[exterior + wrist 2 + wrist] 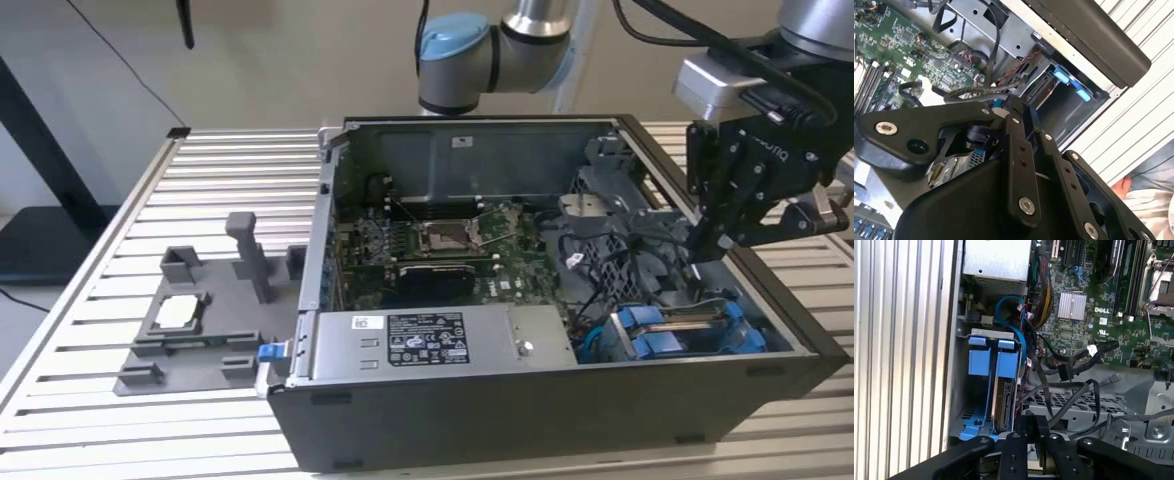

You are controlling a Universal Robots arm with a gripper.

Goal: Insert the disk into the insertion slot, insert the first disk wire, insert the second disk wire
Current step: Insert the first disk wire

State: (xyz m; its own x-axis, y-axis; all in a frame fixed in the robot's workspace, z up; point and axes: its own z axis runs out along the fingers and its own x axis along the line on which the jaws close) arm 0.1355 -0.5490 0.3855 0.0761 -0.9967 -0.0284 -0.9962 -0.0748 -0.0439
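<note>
Inside the open case on the slatted table, at the end on the exterior view's right, my hand hangs over the corner where the slot sits. It is above the slot and not touching it. My hand is nearly closed; whether it is gripping something, I cannot tell.

In the first wrist view the disk stands on edge within the slot in its blue frame. Two blue clips show at the slot's mouth. A blue cable loops just beyond the slot. Black wires trail across the perforated metal beside it, between the slot and the green board.

In the exterior view a grey stand with upright posts lies on the table outside the case, well apart from my hand.
</note>
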